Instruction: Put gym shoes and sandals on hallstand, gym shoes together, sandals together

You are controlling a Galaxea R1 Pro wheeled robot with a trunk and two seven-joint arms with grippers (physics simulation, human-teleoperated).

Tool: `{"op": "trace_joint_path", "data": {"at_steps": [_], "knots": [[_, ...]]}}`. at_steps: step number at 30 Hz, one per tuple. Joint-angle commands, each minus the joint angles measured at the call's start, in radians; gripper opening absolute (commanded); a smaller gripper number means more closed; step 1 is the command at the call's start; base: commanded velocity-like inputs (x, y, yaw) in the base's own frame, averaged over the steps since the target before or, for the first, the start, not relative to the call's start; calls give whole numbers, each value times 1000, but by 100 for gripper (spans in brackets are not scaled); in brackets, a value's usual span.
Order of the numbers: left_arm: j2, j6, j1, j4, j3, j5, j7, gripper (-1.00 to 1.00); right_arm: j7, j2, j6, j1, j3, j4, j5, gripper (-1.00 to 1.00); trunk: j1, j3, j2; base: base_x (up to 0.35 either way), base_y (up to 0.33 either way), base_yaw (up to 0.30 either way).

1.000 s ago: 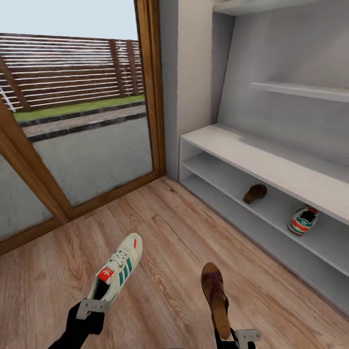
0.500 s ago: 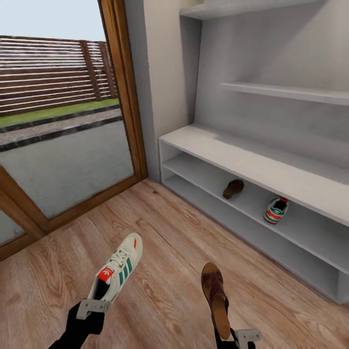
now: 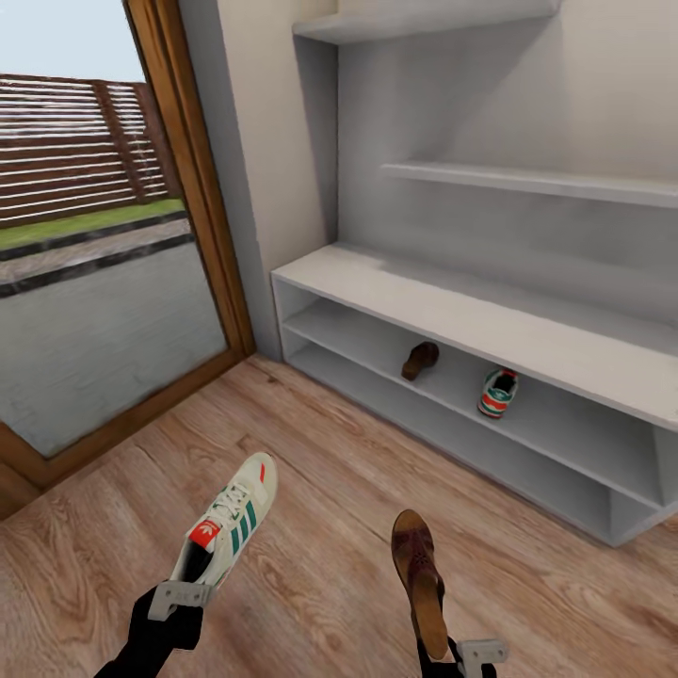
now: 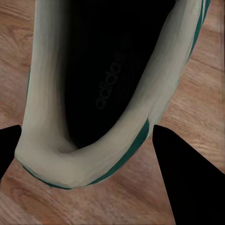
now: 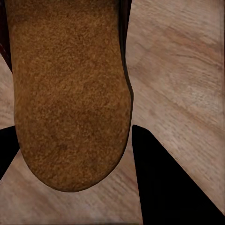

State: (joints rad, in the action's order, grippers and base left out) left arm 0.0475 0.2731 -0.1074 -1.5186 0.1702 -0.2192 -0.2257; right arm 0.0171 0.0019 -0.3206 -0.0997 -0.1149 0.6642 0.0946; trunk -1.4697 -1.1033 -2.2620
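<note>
Left gripper [image 3: 176, 596] at lower left of the head view clamped the heel of a gym shoe [image 3: 229, 521], toe pointing up-frame above the corridor floor [image 3: 320, 452]. Right gripper [image 3: 468, 652] at bottom centre-right held a sandal [image 3: 418, 576] by its heel end. Hallstand [image 3: 490, 330] filled the upper right; on its low shelf sat the second sandal [image 3: 420, 360] and, near it to the right, the second gym shoe [image 3: 497, 392]. Glass door [image 3: 94, 311] at left.

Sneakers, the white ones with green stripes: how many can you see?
2: one sneaker held in the left claw above the floor, the other on the rack's low shelf beside a sandal.
</note>
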Motion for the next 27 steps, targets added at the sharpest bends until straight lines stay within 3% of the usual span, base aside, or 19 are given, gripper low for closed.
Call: {"op": "trace_joint_path", "data": {"at_steps": [1, 27], "knots": [[0, 0, 0, 0, 0, 0, -1, -100, 0, 0, 0, 0, 0, 0, 4, -100, 0, 1, 0, 0, 180, -268], [0, 0, 0, 0, 0, 0, -1, -100, 0, 0, 0, 0, 0, 0, 4, -100, 0, 14, 0, 0, 11, -268]]}}
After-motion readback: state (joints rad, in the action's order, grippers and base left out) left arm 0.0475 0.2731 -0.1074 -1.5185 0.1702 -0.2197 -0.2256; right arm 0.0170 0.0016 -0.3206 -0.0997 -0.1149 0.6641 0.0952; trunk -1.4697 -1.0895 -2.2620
